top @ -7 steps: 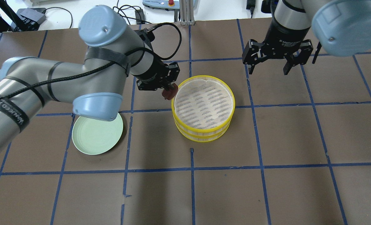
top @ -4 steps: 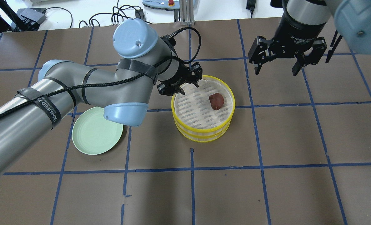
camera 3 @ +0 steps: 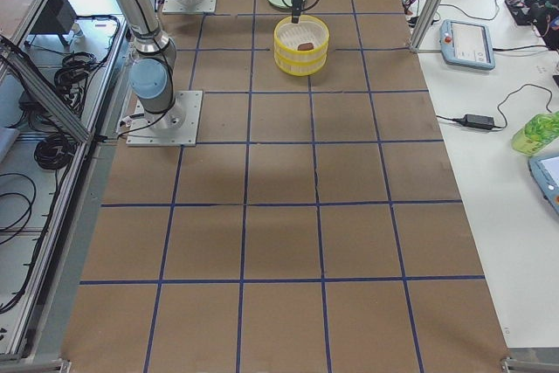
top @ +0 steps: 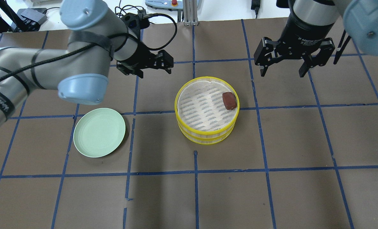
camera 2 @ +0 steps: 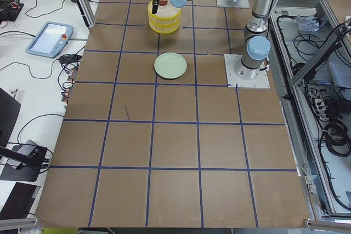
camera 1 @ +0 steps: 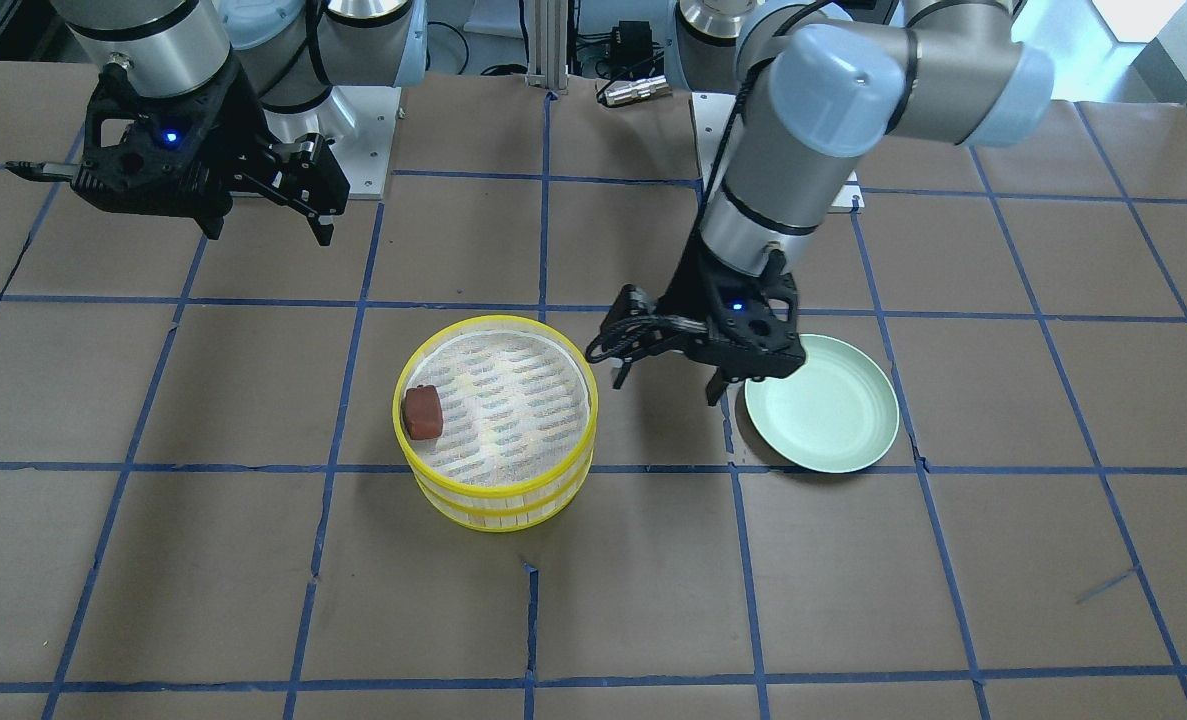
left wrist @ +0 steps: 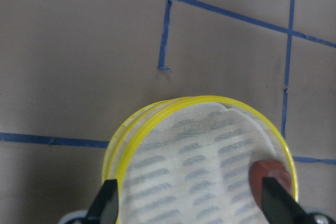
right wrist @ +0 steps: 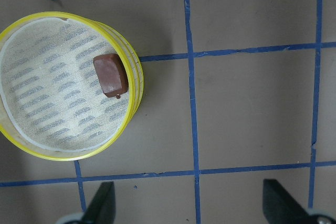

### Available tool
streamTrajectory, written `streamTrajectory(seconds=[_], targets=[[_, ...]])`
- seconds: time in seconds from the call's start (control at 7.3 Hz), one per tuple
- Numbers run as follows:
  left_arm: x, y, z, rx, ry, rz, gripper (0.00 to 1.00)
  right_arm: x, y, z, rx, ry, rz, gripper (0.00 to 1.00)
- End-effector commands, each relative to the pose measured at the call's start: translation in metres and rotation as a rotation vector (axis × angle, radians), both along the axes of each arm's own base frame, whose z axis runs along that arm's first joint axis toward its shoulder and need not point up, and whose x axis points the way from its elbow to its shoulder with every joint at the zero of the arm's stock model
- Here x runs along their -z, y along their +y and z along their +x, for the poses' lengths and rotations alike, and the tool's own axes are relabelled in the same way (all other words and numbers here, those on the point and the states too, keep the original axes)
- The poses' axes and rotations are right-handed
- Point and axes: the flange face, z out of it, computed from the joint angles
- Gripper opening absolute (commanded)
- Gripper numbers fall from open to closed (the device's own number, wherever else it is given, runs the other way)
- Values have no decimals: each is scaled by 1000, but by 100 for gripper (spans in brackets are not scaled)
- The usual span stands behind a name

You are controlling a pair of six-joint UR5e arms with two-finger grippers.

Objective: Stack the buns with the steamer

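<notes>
The yellow two-tier steamer (top: 205, 136) stands mid-table, also in the front view (camera 1: 498, 505). The reddish-brown bun (top: 229, 100) lies on its top mesh against the right rim; it also shows in the front view (camera 1: 422, 412), left wrist view (left wrist: 270, 177) and right wrist view (right wrist: 110, 74). The cream-white bun is out of view. My left gripper (top: 154, 72) is open and empty, above the table to the far left of the steamer (left wrist: 157, 124). My right gripper (top: 282, 73) is open and empty, high and to the far right of the steamer (right wrist: 134, 85).
A pale green plate (top: 99, 132), with nothing on it, lies on the table left of the steamer, also in the front view (camera 1: 821, 417). The brown table has a grid of blue tape. Cables and boxes lie beyond the table's far edge.
My left gripper carried the reddish-brown bun to the steamer, let it go, and drew back to the left. The bun shifted to the right rim. The right gripper hardly moved.
</notes>
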Motion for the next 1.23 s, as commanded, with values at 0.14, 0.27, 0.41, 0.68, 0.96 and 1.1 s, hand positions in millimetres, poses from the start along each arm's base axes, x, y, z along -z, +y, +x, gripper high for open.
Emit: streamTrajectory(seconds=[0.14,0.27,0.41,0.68,0.96,1.1], targets=[[-116,28,96,8,-170,144,100,0,0,-1,0,1,1,100],[-123,37,97,7,-195,141,100,1,1,3,-6,1,1,100],[-122,39,97,9,-197,146,100,1,0,1,-3,-2,1,100],[-108,43,102,12,-201,172,100,-2,1,4,-8,-4,-5,100],[-108,44,106,25,-242,170,100,-2,1,4,-6,-8,-5,100],[-107,44,105,26,-239,173,100,-2,1,2,-3,-7,-2,100]])
